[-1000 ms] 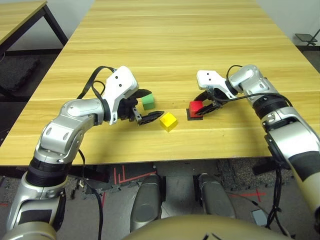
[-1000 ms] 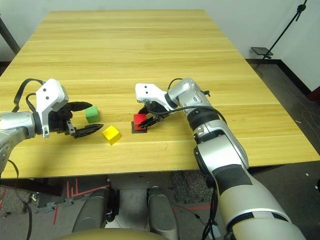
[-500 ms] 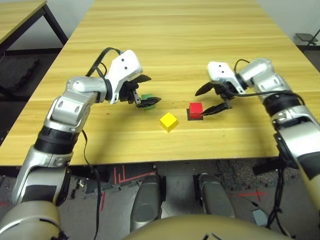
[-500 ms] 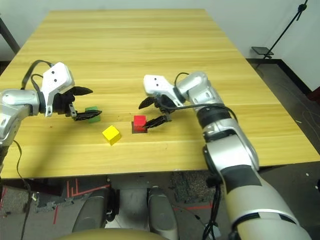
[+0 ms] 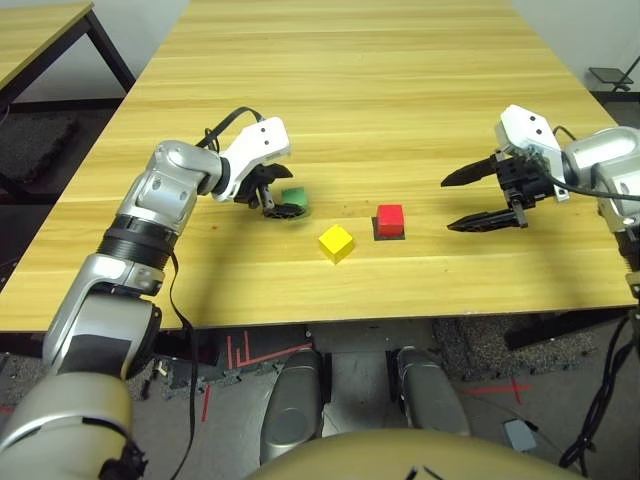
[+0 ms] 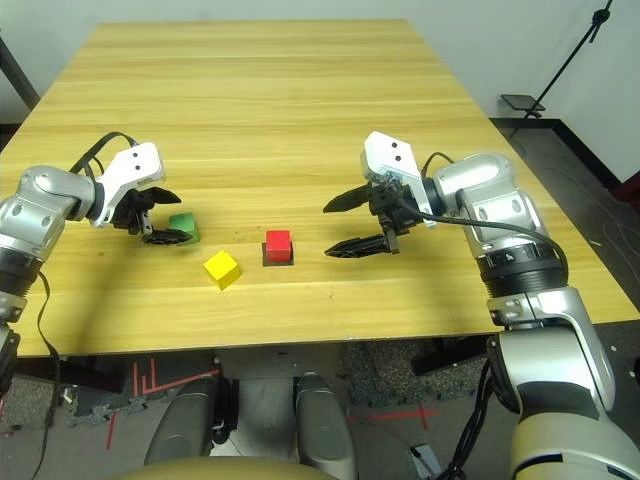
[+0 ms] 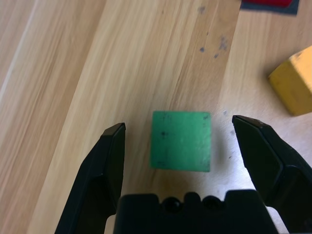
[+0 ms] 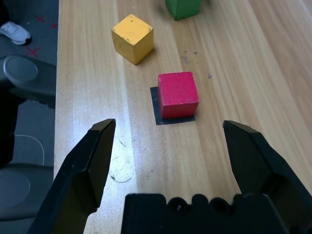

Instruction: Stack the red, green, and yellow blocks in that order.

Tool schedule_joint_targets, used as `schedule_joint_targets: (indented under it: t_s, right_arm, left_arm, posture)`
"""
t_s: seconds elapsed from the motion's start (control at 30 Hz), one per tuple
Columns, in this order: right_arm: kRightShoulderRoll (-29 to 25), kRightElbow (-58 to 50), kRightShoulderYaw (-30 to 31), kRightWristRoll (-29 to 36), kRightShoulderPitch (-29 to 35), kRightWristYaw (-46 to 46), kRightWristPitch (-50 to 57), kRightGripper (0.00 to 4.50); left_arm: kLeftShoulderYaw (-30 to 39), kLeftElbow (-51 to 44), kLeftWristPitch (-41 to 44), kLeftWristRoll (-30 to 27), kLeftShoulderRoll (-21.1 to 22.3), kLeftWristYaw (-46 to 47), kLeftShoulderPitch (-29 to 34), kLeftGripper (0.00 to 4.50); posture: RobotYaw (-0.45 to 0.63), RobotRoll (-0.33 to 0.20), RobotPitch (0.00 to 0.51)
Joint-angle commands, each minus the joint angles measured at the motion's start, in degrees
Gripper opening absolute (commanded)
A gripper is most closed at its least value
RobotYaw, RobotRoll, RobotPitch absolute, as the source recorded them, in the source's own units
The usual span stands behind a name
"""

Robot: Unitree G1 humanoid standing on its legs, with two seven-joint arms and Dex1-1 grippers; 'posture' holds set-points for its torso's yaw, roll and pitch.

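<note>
The red block (image 5: 390,217) rests on a flat black square patch (image 8: 173,116) near the table's middle. The yellow block (image 5: 336,242) lies just to its left and nearer the front edge. Further left, the green block (image 7: 181,140) sits on the wood between the spread fingers of my left gripper (image 5: 280,199), which is open and lowered around it; the wrist view shows a gap on each side. My right gripper (image 5: 481,198) hangs open well to the right of the red block, with nothing in it.
The long wooden table (image 5: 350,90) stretches away behind the blocks. Its front edge runs close below the yellow block. A second table (image 5: 40,30) stands off to the far left, across a gap of dark floor.
My right gripper let go of the red block, opened and drew back to the right. My left gripper swung over the green block and came down around it.
</note>
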Motion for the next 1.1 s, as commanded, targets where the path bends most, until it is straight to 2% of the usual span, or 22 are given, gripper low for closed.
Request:
schedule_joint_targets:
  t_s: [0.03,0.23,0.33,0.5,0.53,0.8,0.97,1.1]
  right_arm:
    - [-0.5,-2.4,-1.1,1.2,0.6,-1.2,1.8,4.44]
    - [-0.4,-3.8,-1.5,1.8,1.0,-2.4,3.1,4.44]
    - [-0.6,-3.2,-1.3,1.9,0.9,-2.6,2.5,4.50]
    - [-0.8,-2.4,-1.4,2.0,0.9,-2.9,1.8,4.50]
    - [-0.9,-2.4,-1.5,2.0,1.1,-3.0,1.8,4.50]
    - [-1.7,-2.9,-2.2,2.5,2.8,-3.7,2.1,4.50]
    - [-2.6,-4.3,-2.7,3.1,5.6,-3.7,2.5,4.50]
    - [-2.6,-6.5,-3.1,3.5,8.0,-4.8,3.4,4.50]
  left_arm:
    - [-0.8,2.6,-1.3,1.9,-0.9,-0.6,-0.9,4.50]
    - [-0.4,3.9,-2.0,3.8,-1.9,-0.6,-0.7,4.50]
    - [0.3,3.6,-1.7,3.8,-2.6,-0.1,-0.6,3.91]
    - [0.9,0.8,0.0,3.1,-2.8,-1.4,-1.7,2.14]
    - [0.8,-0.5,1.1,2.9,-2.6,-2.1,-2.0,2.01]
    - [-0.4,-10.1,10.4,0.6,-4.3,-7.0,-8.2,2.01]
    - [-2.0,-11.2,13.1,0.3,-7.6,-8.6,-11.8,2.01]
    - [-4.0,-8.6,11.2,0.9,-12.2,-8.9,-14.2,2.01]
  posture:
    - [0.09,-0.124,0.049]
    - [0.09,-0.123,0.052]
    - [0.09,-0.122,0.054]
    - [0.10,-0.115,0.054]
    - [0.10,-0.115,0.054]
    - [0.10,-0.097,0.057]
    - [0.08,-0.088,0.063]
    - [0.05,-0.075,0.068]
